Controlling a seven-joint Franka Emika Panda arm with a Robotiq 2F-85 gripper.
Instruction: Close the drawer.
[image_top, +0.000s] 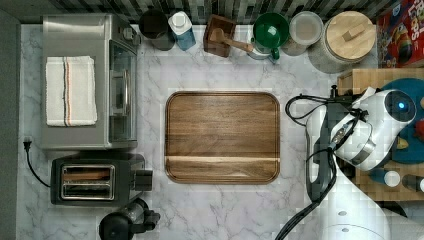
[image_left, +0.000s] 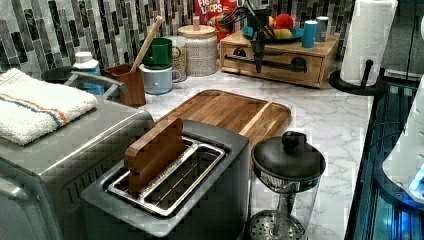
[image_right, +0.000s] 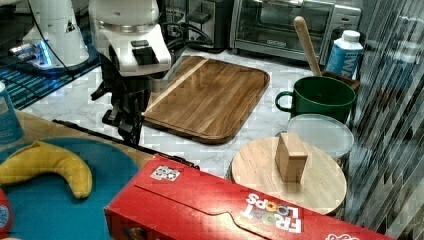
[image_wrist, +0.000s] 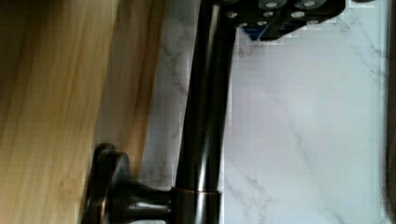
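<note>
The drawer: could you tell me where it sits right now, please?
In the left view, the drawer sits at the back of the counter, under the blue plate of fruit, between the lidded jar and the paper towel roll.

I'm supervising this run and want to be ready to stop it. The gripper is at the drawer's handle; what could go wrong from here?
1. The gripper sits at the dark handle bar. An off-line push could slip past the bar instead of moving the drawer.
2. A hard push may jolt the wooden box, so the banana and blue cup on top could shift.
</note>
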